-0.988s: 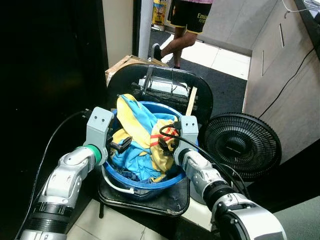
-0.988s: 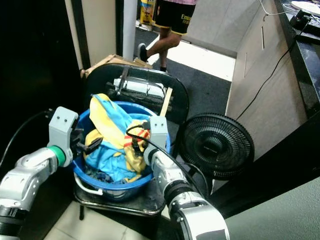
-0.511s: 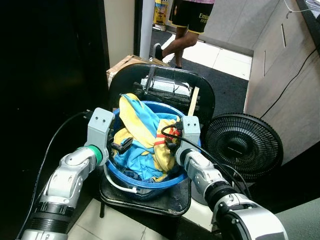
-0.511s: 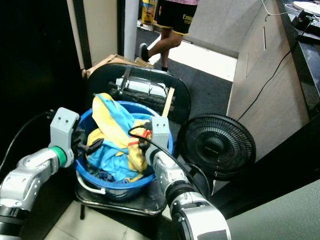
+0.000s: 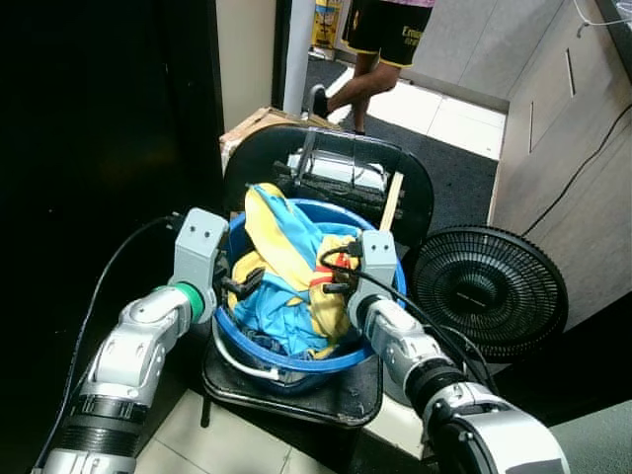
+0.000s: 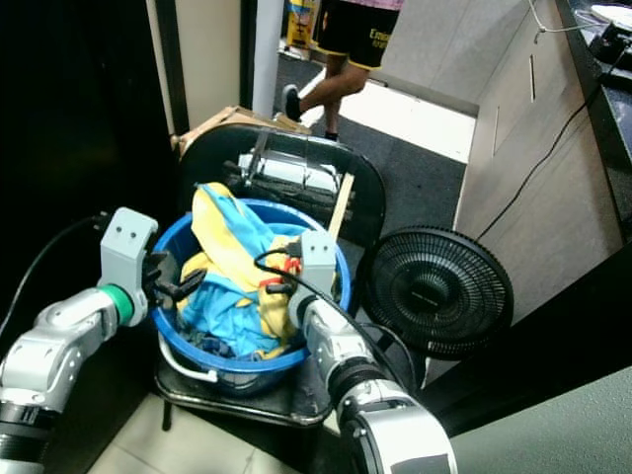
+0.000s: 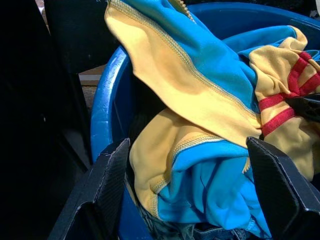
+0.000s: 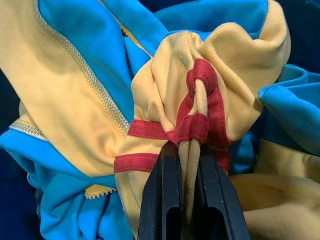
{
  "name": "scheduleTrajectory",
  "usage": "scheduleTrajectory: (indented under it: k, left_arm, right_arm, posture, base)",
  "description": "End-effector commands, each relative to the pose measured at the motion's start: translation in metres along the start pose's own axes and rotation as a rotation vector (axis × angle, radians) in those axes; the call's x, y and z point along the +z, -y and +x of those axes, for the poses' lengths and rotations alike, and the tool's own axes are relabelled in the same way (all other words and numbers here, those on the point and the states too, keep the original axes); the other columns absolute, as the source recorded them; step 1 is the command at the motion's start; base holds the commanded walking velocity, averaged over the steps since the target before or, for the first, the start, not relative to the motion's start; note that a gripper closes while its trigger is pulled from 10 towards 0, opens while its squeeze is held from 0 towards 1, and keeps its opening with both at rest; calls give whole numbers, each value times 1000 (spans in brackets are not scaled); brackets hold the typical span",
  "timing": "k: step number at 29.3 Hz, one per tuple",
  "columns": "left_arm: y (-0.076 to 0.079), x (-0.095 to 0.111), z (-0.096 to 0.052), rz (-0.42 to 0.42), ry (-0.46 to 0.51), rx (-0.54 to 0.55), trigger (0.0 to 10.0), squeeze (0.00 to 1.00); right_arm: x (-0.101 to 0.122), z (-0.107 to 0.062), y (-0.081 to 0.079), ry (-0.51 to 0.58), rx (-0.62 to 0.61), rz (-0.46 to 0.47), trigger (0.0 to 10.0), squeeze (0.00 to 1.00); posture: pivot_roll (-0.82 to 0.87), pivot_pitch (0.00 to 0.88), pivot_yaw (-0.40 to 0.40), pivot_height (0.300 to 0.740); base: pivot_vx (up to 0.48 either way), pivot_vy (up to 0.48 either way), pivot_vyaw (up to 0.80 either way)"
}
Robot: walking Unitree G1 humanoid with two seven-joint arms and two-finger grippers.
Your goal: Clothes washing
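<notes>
Right wrist view: right gripper [image 8: 186,165] pinching blue-yellow, red-trimmed garment [image 8: 165,95].

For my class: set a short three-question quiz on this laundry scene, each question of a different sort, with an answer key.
1. True or false: the right gripper is shut on a fold of the yellow, blue and red garment.
2. The blue basin of clothes rests on: A) the floor, B) the black chair, C) the black fan.
3. Fill in: the left gripper is ____, with a finger on either side of the cloth at the basin's rim.

Key
1. True: its two fingers pinch the red-striped part.
2. B.
3. Open.
</notes>
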State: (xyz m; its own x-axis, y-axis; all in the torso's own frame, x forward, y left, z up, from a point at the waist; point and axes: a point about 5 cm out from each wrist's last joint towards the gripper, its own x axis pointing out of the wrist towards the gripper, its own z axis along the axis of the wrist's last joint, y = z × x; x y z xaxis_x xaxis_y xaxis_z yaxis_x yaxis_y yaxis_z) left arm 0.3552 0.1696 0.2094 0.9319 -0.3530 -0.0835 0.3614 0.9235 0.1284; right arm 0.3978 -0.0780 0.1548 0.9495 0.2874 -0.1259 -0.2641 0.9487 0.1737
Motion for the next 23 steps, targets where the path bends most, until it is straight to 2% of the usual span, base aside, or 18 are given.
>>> scheduleTrajectory:
  k: [1,2,4,5,6,7,10,11,12,13,14,16,17,18,19,20,21,23]
  left_arm:
    - [1,-3,2,-10,-4,-5,10000,0]
    - [1,-3,2,-10,-4,-5,10000,0]
    - [-1,1,3,-25,21,7,10000,0]
    - [-1,1,3,-25,21,7,10000,0]
    - [-1,2,3,-34,32,14,10000,0]
    - [-1,2,3,-34,32,14,10000,0]
    - [-3,8,2,-50,68,38,10000,0]
    - [-3,8,2,-50,68,38,10000,0]
    - [-4,12,1,-55,93,54,10000,0]
    - [-4,12,1,-55,93,54,10000,0]
    - [-6,15,1,-58,109,64,10000,0]
    - [-10,26,-2,-73,163,112,10000,0]
    - [-10,26,-2,-73,163,112,10000,0]
    - [-11,34,-5,-76,197,144,10000,0]
    - [-11,34,-5,-76,197,144,10000,0]
    - [-12,40,-6,-79,221,165,10000,0]
    - [-12,40,-6,-79,221,165,10000,0]
    - [-9,55,-16,-106,306,229,10000,0]
  right_arm:
    - [4,-1,12,19,-33,46,0,0]
    - [4,-1,12,19,-33,46,0,0]
    - [34,2,12,132,-17,95,0,0]
    - [34,2,12,132,-17,95,0,0]
    - [45,2,13,175,-14,113,0,0]
    - [45,2,13,175,-14,113,0,0]
    - [75,2,14,285,-7,120,0,0]
    - [75,2,14,285,-7,120,0,0]
    - [91,0,13,347,1,116,0,0]
    - [91,0,13,347,1,116,0,0]
    - [101,-1,13,388,6,113,0,0]
    - [139,-9,9,565,26,83,0,0]
    - [139,-9,9,565,26,83,0,0]
    - [159,-18,12,671,9,72,0,0]
    - [159,-18,12,671,9,72,0,0]
    - [172,-24,14,741,-3,67,0,0]
    - [172,-24,14,741,-3,67,0,0]
    - [181,-38,19,820,-11,48,0,0]
  posture:
    - [49,233,-55,740]
    - [49,233,-55,740]
    - [42,206,-56,740]
    - [42,206,-56,740]
    - [39,194,-57,740]
    - [39,194,-57,740]
    - [36,158,-57,740]
    - [36,158,-57,740]
    - [37,139,-56,740]
    - [37,139,-56,740]
    - [38,134,-55,740]
    - [47,92,-56,740]
    - [47,92,-56,740]
    - [53,79,-57,740]
    - [53,79,-57,740]
    - [53,79,-57,740]
    - [53,79,-57,740]
    - [56,27,-53,740]
  base:
    - [0,0,0]
    - [0,0,0]
    - [0,0,0]
    - [0,0,0]
    - [0,0,0]
    - [0,0,0]
    - [0,0,0]
    - [0,0,0]
    - [0,0,0]
    - [0,0,0]
    - [0,0,0]
    - [0,0,0]
    - [0,0,0]
    - [0,0,0]
    - [0,0,0]
    - [0,0,0]
    - [0,0,0]
    - [0,0,0]
